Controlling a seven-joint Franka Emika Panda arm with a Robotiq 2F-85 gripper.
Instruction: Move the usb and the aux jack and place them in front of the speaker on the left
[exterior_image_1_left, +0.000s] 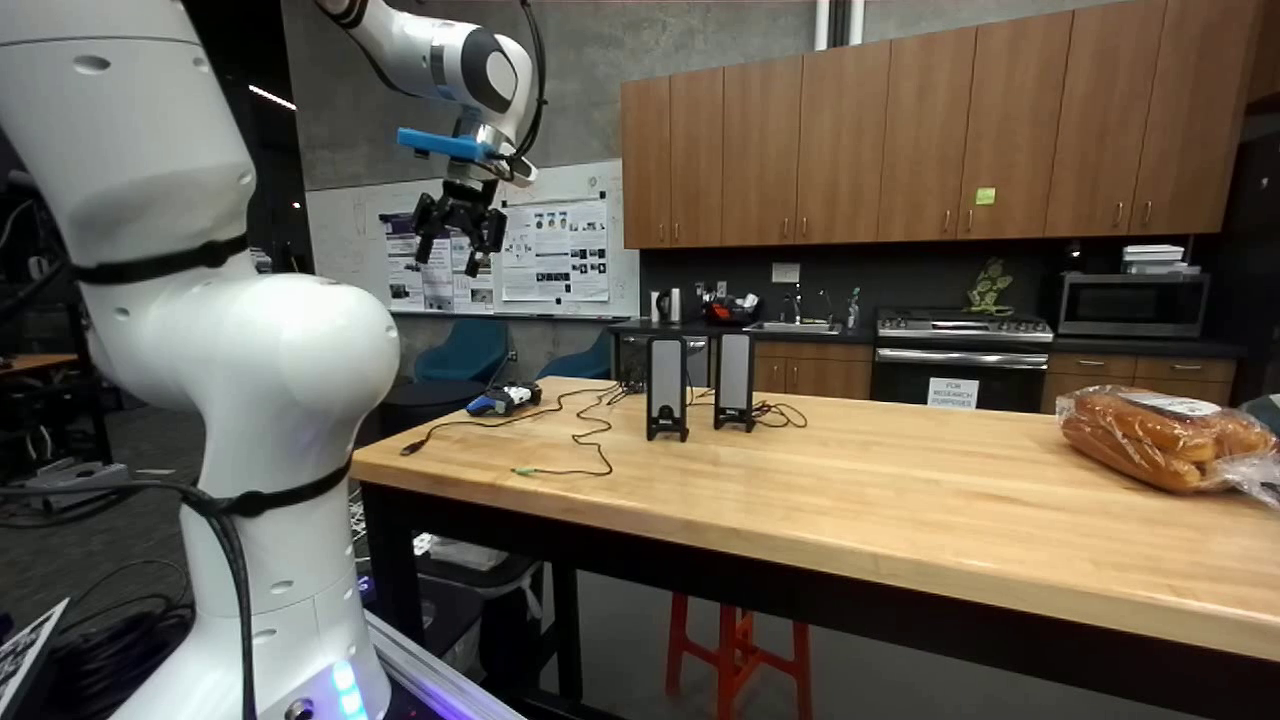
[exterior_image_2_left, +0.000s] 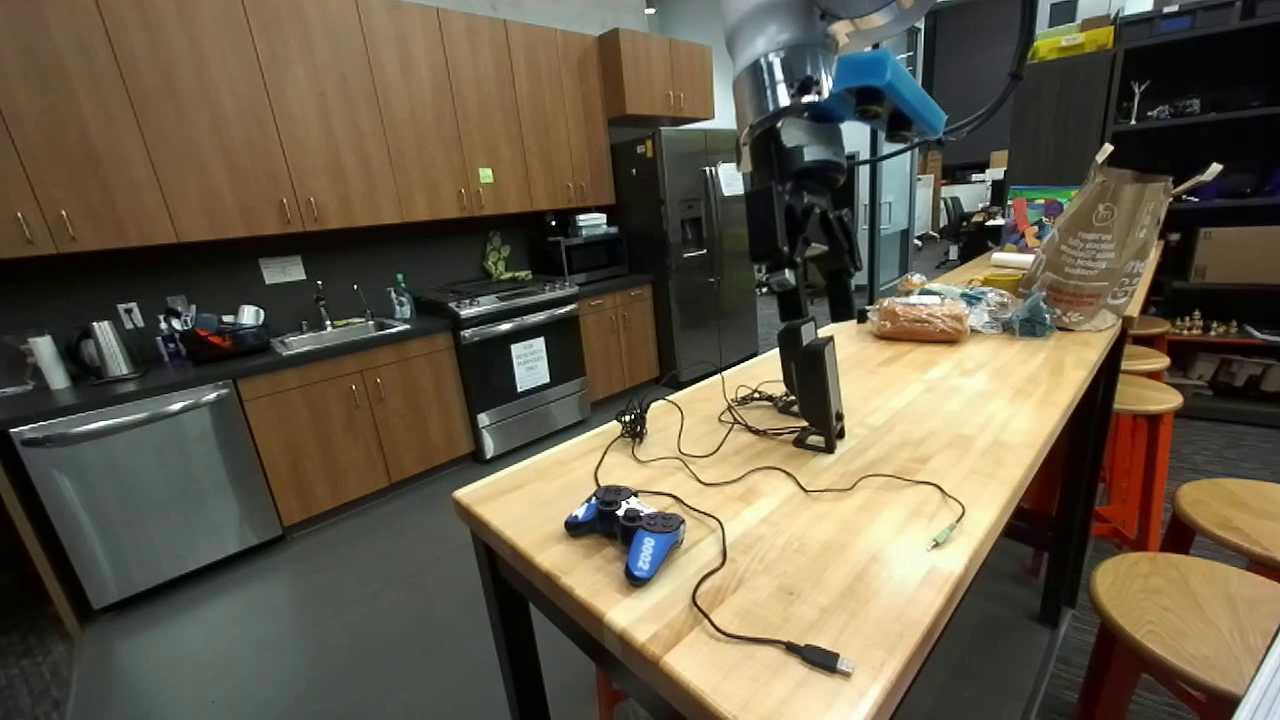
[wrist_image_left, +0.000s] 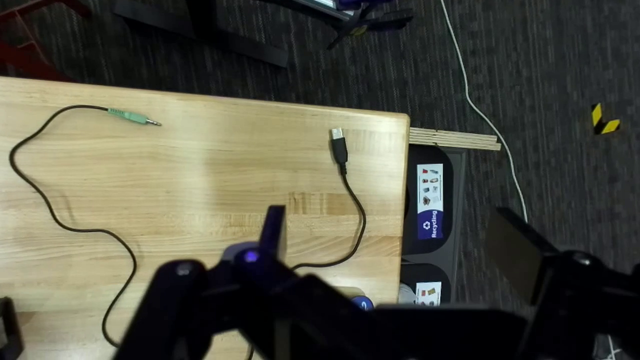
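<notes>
The empty end effector (exterior_image_1_left: 450, 258), jaws apart, hangs above the counter (exterior_image_1_left: 900, 470) where the USB plug (wrist_image_left: 339, 148) and green aux jack (wrist_image_left: 130, 116) lie below it, so approach seems underway and lowering onto one comes next.

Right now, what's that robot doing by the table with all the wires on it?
Nothing is being held: the robot's gripper hangs open in the air near the end of the table. On the table lie a black USB plug, close to a corner, and a green audio plug, near an edge. Two speakers stand upright beside each other, and a game controller lies there too. The job is to put both plugs in front of one speaker; that isn't done yet.
</notes>
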